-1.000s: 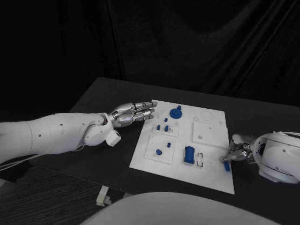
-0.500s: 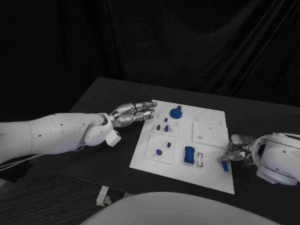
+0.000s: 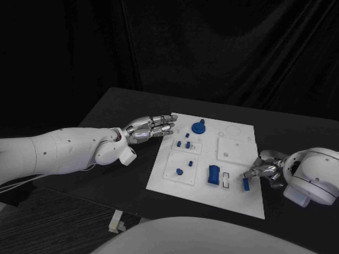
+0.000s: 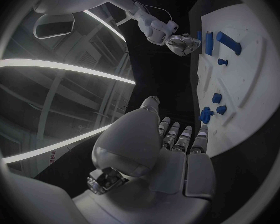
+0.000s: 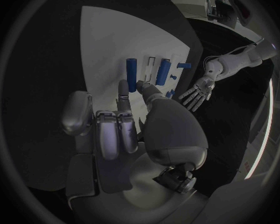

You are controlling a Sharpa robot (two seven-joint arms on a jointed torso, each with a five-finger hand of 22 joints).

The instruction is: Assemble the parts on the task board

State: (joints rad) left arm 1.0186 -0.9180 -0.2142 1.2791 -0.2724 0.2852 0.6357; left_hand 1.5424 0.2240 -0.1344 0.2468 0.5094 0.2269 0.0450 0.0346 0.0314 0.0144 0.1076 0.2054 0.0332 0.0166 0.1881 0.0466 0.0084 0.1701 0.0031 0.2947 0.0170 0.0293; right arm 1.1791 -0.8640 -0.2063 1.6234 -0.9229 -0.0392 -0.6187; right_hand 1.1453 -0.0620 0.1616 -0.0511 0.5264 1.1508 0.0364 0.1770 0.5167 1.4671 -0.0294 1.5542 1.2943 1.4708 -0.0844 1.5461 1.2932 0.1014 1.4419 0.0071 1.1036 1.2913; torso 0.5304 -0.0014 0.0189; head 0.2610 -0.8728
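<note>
Blue peg (image 3: 247, 183) pinched in the right hand (image 3: 264, 171), thumb and a finger clamped on it over the right edge of the white task board (image 3: 238, 148), just right of the blue block (image 3: 214, 175) that stands beside a slot on the board; the right wrist view has the peg (image 5: 132, 74) sticking out past the fingertips (image 5: 123, 87), above the board (image 5: 102, 40) and alongside the block (image 5: 163, 71). The right arm reaches in bent from the table's right side. The left hand (image 3: 149, 128) hovers flat by the board's far left corner, fingers straight and together, holding nothing; smaller blue parts (image 3: 186, 143) lie just beside it. Against a second ago, the right hand has drawn in from the board's edge, bringing the peg closer to the block, while the left hand has stayed put
</note>
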